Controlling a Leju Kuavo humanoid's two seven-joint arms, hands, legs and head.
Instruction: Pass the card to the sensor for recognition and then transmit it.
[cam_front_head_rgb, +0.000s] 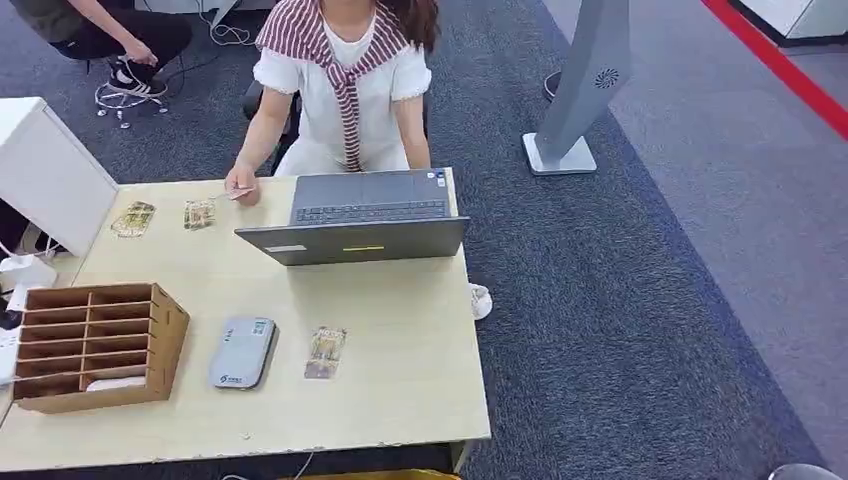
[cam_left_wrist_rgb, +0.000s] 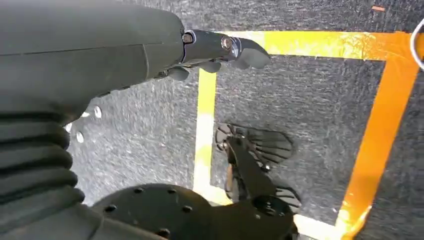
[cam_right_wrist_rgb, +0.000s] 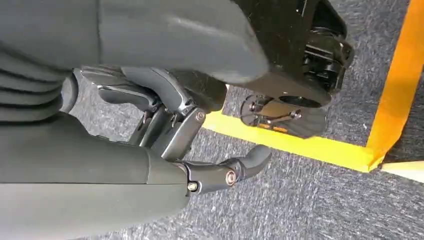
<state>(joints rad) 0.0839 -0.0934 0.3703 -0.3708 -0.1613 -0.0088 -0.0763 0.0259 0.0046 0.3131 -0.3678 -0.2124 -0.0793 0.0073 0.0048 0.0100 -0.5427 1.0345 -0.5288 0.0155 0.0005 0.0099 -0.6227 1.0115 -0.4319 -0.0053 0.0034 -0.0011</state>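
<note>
A pale wooden tabletop (cam_front_head_rgb: 400, 400) carries the task's things. A flat grey card sensor with rounded corners (cam_front_head_rgb: 242, 352) lies near the front edge, left of centre. Just beside it on the right, not touching, lies a small patterned yellow-brown card (cam_front_head_rgb: 325, 352). Two more patterned cards (cam_front_head_rgb: 133, 219) (cam_front_head_rgb: 199, 214) lie side by side near the back left corner. A brown wooden sorter box with rows of slots (cam_front_head_rgb: 95, 345) stands at the front left corner, and an open grey laptop (cam_front_head_rgb: 358, 214) sits at the back edge.

A person in a white top sits behind the back edge; the person's hand (cam_front_head_rgb: 239, 186) rests on the tabletop holding a small card, just right of the two cards.

The left hand (cam_left_wrist_rgb: 220, 50) hangs over grey carpet marked with yellow tape lines (cam_left_wrist_rgb: 205, 125), fingers loosely extended, holding nothing. The right hand (cam_right_wrist_rgb: 190, 135) hangs likewise, fingers apart and empty.
</note>
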